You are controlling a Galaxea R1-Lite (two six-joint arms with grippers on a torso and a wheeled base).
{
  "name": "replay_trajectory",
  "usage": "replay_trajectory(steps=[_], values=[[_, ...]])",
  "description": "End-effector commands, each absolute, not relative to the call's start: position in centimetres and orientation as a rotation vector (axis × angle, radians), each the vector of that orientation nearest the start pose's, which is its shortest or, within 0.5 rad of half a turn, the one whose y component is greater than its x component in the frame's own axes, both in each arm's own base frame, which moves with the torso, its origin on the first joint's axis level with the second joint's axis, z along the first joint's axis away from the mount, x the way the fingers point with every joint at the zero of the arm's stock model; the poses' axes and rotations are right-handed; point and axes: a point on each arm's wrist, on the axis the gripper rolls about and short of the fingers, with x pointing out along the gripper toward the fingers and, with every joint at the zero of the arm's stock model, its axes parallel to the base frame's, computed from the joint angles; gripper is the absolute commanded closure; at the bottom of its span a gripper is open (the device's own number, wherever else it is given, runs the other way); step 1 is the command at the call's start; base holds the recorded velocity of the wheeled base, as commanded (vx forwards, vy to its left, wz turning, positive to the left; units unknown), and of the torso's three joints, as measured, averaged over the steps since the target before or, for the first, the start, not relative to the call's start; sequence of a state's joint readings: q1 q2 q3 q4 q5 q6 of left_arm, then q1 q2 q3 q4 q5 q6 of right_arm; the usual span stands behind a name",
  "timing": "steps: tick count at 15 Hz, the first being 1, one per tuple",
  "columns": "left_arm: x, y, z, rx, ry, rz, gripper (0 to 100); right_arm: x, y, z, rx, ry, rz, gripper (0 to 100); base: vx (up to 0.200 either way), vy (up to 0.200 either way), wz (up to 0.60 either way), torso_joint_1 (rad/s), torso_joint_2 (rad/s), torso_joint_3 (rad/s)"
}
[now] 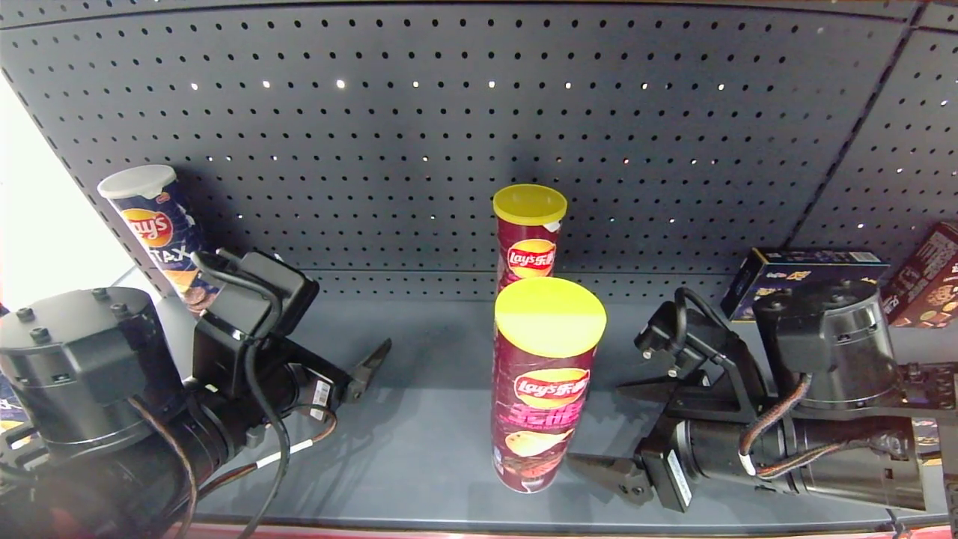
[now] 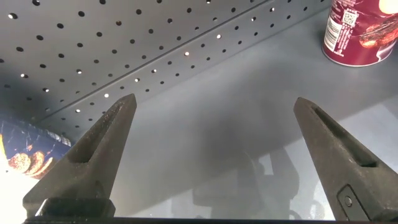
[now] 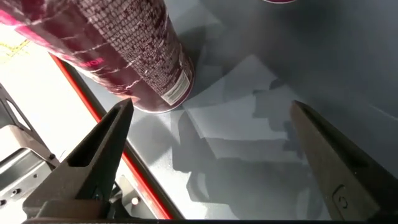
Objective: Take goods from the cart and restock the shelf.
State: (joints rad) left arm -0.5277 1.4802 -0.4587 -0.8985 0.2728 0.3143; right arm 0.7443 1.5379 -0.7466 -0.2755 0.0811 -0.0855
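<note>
Two maroon chip cans with yellow lids stand upright on the grey shelf [image 1: 419, 434], the front can [image 1: 545, 389] near the edge and the rear can [image 1: 528, 239] by the pegboard. A blue chip can [image 1: 161, 228] with a white lid stands at the far left. My left gripper [image 2: 214, 104] is open and empty, hovering low over the shelf left of the front can, one of its fingers [image 1: 372, 364] pointing toward the middle. My right gripper [image 1: 617, 427] is open just right of the front can's base [image 3: 165, 87], not touching it.
A dark blue box [image 1: 804, 277] and a red-brown box [image 1: 924, 281] lie at the back right. The pegboard wall [image 1: 449, 135] closes the back. The shelf's red front lip [image 3: 93, 106] runs close beside the front can.
</note>
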Motion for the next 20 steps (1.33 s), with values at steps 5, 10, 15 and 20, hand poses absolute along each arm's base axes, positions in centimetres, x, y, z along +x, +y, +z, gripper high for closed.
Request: replay_trajectory(steps=[5, 10, 15, 20], values=[[20.2, -11.0, 17.6, 0.362, 0.077, -0.271, 0, 18.8, 17.4, 17.9, -0.249, 0.463, 0.824, 0, 0.000, 0.000, 0.00, 0.000, 0.00, 0.000], [20.1, -11.0, 17.5, 0.363, 0.080, -0.270, 0, 18.5, 17.2, 18.0, -0.249, 0.461, 0.824, 0, 0.000, 0.000, 0.00, 0.000, 0.00, 0.000], [20.0, -10.9, 17.4, 0.365, 0.081, -0.270, 0, 17.8, 14.7, 18.4, -0.227, 0.441, 0.768, 0, 0.000, 0.000, 0.00, 0.000, 0.00, 0.000], [19.4, -10.4, 17.6, 0.356, 0.072, -0.261, 0, 17.5, 11.9, 21.1, -0.174, 0.324, 0.677, 0, 0.000, 0.000, 0.00, 0.000, 0.00, 0.000]])
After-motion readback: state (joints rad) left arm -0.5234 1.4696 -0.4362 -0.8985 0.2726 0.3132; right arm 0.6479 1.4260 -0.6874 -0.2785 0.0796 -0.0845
